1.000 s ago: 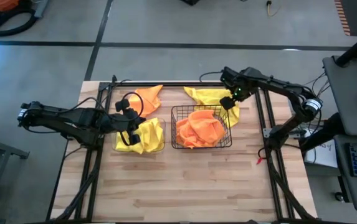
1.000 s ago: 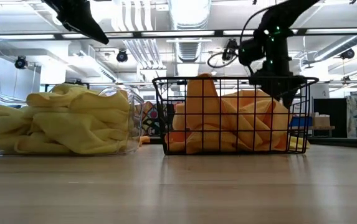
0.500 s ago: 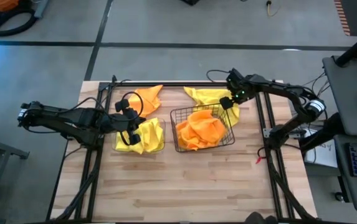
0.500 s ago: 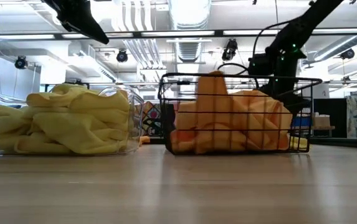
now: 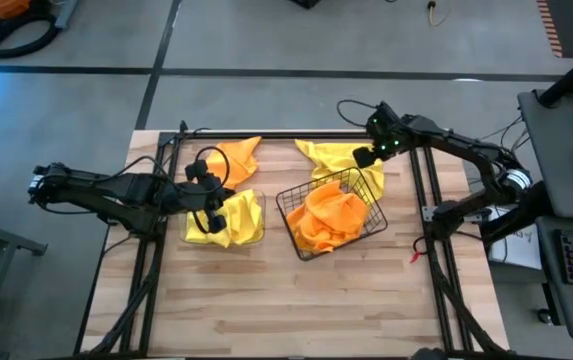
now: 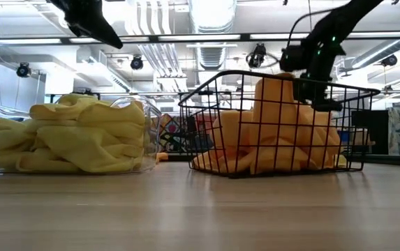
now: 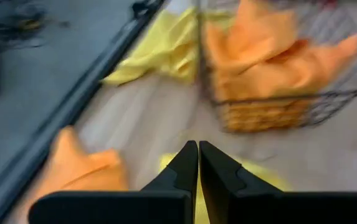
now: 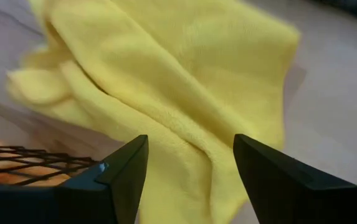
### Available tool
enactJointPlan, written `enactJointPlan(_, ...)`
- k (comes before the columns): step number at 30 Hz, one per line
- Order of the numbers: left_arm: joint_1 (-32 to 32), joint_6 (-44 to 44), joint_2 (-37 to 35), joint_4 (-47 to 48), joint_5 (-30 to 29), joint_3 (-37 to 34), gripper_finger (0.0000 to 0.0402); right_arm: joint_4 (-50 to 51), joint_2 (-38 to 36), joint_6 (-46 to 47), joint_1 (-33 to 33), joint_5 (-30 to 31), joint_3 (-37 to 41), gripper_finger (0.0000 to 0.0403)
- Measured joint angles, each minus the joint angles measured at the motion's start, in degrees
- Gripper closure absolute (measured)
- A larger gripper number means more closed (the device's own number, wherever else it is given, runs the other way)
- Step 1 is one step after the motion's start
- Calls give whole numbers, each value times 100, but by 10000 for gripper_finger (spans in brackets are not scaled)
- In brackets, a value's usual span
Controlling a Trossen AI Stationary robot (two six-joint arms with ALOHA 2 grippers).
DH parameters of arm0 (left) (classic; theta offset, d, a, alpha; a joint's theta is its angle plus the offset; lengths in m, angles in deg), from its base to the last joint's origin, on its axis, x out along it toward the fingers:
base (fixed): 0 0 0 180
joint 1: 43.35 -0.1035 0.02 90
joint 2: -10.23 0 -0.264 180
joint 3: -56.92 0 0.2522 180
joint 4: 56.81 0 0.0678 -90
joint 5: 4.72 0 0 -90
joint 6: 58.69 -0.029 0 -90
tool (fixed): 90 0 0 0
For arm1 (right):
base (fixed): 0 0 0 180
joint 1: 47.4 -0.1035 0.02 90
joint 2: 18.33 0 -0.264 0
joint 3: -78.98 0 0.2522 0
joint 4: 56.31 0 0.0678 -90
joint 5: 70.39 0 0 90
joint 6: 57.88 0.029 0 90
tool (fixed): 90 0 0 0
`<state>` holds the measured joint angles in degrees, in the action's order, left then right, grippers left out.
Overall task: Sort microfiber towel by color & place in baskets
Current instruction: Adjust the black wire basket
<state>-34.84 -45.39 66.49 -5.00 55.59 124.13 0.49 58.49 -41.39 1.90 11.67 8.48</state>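
My right gripper (image 5: 363, 158) (image 8: 190, 162) hangs open, pointing down over a loose yellow towel (image 5: 336, 153) (image 8: 184, 74) at the table's far right. It is close to the far corner of the black wire basket (image 5: 294, 226) (image 6: 217, 150), which stands askew and holds orange towels (image 5: 331, 212). My left gripper (image 5: 214, 212) (image 7: 198, 155) is shut on nothing above the clear bin (image 5: 261, 215) (image 6: 147, 118), which is full of yellow towels. A loose orange towel (image 5: 238, 157) (image 7: 85, 171) lies flat beyond that bin. My right gripper has one finger (image 8: 113, 177) right beside the wire basket's far rim (image 8: 35, 163). Whether it touches the wire, I cannot tell. It does not touch the yellow towel below.
Black frame rails (image 5: 266, 134) run along the table's far edge and down both sides (image 5: 436, 260). Cables loop near the left arm (image 5: 206, 160). Bare wood (image 5: 296, 300) stretches from the baskets to the near edge.
The wire basket has turned about on the table and slid toward the near edge, its left end swinging nearer while its far right corner stays by my right gripper. My right gripper has tipped further downward over the yellow towel.
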Motion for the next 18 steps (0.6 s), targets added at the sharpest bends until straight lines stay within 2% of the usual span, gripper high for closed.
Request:
enactJointPlan(2, -2, -126, 42, -498, 612, 0, 401, 120, -244, 0, -4, 50, -139, 174)
enactJointPlan(5, 9, -597, 241, -1677, 1979, -17, 401, 403, -618, -1, -83, 88, -351, 174)
enactJointPlan(7, 10, -928, 492, -2374, 2517, -64, 402, 549, -909, -2, -208, 87, -461, 174)
enactJointPlan(10, -22, -1116, 1056, -2870, 2609, -70, 402, 636, -1379, 0, -543, 59, -596, 174)
enactJointPlan(18, -262, -1524, 2242, -2855, 2609, 6, 401, 827, -2349, 279, -1799, 0, -813, 175)
